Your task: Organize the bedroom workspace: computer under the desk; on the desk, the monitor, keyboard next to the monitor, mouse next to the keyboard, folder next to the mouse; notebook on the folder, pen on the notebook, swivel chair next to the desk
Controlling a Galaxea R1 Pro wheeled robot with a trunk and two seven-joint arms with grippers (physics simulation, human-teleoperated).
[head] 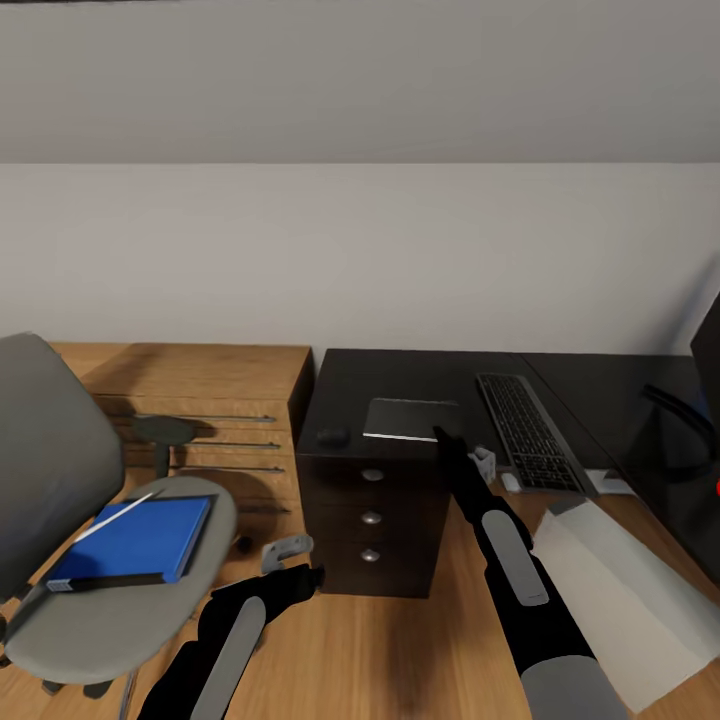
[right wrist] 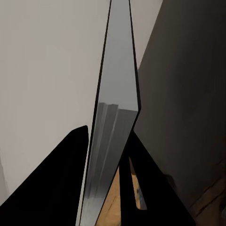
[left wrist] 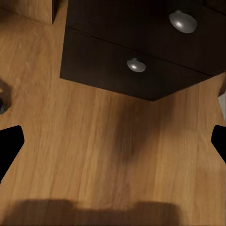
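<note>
**Notebook (head: 410,418) held at the desk corner, folder not yet moved**

Right fingers (right wrist: 61,188): clamped on the notebook's near edge. In the right wrist view the thin slab runs edge-on between the two dark fingers, one on each face. The right gripper (head: 445,437) reaches forward over the drawer end of the desk (head: 400,375). The notebook is level over the black surface. I cannot tell whether it rests there or hangs just above.

Neighbours on the surface: the mouse (head: 332,436) is just beside the notebook towards the chair side, and the keyboard (head: 525,430) is near on the other side. The monitor (head: 705,360) is cut off at the picture's edge.

Left fingers (left wrist: 9,146): spread wide, nothing between them. The left gripper (head: 288,552) hangs low over the wooden floor (left wrist: 94,155), in front of the drawer unit (head: 372,530), between it and the swivel chair (head: 60,470).

The folder (head: 135,540) lies flat on the chair seat, with a thin pale stick, possibly the pen, across its far corner.

Judgement: the notebook belongs on top of the folder, so this spot is probably a parking place that gets the notebook onto the surface first. The empty left gripper is the nearer one for fetching the folder. The folder is thin and lies flat on a soft seat, so getting a finger under an edge may be awkward.
</note>
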